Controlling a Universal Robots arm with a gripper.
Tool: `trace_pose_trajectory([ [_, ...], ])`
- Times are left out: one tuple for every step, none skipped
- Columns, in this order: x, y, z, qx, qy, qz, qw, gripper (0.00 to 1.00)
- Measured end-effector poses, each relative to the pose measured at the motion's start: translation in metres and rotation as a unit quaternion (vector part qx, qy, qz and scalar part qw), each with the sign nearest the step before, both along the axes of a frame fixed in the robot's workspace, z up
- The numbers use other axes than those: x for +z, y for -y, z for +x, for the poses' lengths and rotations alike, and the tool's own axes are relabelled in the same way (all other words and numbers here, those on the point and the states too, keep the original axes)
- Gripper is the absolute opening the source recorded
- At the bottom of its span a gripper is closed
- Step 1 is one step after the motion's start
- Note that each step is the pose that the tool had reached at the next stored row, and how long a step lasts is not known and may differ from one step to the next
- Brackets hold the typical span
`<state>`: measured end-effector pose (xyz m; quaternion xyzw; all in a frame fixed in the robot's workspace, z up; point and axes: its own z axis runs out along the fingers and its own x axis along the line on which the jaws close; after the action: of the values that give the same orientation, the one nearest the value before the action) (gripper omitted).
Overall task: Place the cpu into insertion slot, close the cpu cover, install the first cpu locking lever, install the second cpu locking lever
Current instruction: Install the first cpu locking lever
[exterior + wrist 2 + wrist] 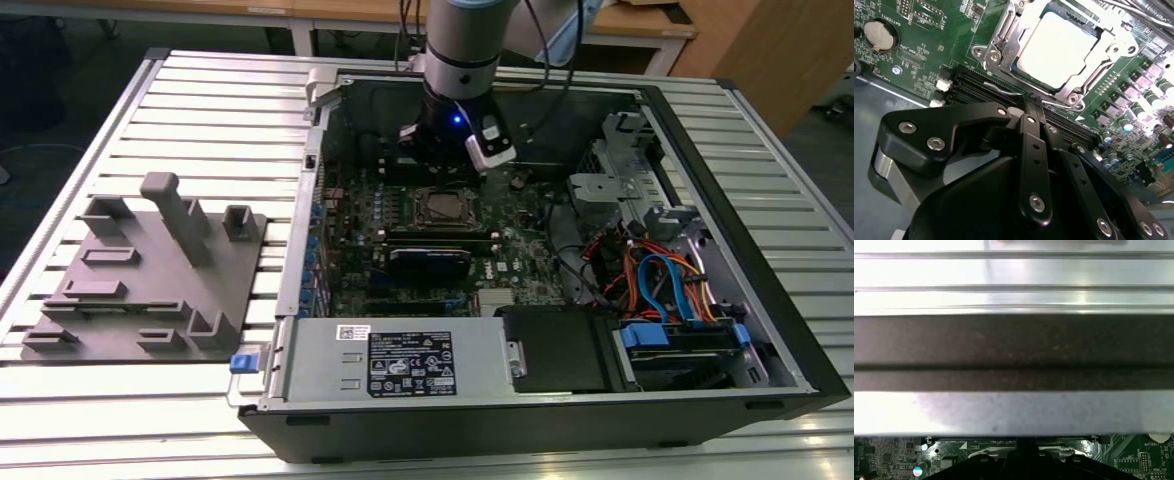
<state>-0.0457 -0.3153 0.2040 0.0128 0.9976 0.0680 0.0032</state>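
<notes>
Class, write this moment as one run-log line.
cpu: seated | cpu cover: closed over cpu | gripper: shut, near cover's edge

Silver-grey arm (461, 35) with blue light (458, 121), black gripper (1031, 105), linked bars, silver screws (935, 144)

In the second wrist view the black gripper (1032, 100) hides from us part of the long black memory slots (974, 85) and the green motherboard (919, 60), and the picture's edge cuts off the thin silver metal cpu cover (1006, 32). In the exterior view the small square silver-rimmed insertion slot (437, 207) is too small for us to tell how its levers lie, and the grey robot arm (461, 45) is cut off at the top edge.
</notes>
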Motion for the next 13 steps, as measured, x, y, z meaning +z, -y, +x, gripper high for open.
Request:
trace_pose_trajectory([
  [0.0, 0.0, 0.0007, 0.0, 0.0, 0.0, 1.0, 0.1],
  [0.0, 0.0, 0.0014, 0.0, 0.0, 0.0, 1.0, 0.1],
  [0.0, 0.0, 0.0021, 0.0, 0.0, -0.0001, 1.0, 0.1],
  [0.0, 0.0, 0.0028, 0.0, 0.0, -0.0001, 1.0, 0.1],
  [0.0, 0.0, 0.0036, 0.0, 0.0, -0.0001, 1.0, 0.1],
  [0.0, 0.0, 0.0044, 0.0, 0.0, -0.0001, 1.0, 0.1],
  [0.0, 0.0, 0.0052, -0.001, 0.0, -0.0001, 1.0, 0.1],
  [0.0, 0.0, 0.006, -0.001, 0.0, -0.0001, 1.0, 0.1],
  [0.0, 0.0, 0.0068, -0.001, 0.0, -0.0001, 1.0, 0.1],
  [0.0, 0.0, 0.0077, -0.001, 0.0, -0.0001, 1.0, 0.1],
  [0.0, 0.0, 0.0086, -0.001, 0.0, -0.0001, 1.0, 0.1],
  [0.0, 0.0, 0.0094, -0.001, 0.0, -0.0001, 1.0, 0.1],
  [0.0, 0.0, 0.0105, -0.001, 0.0, -0.0001, 1.0, 0.1],
])
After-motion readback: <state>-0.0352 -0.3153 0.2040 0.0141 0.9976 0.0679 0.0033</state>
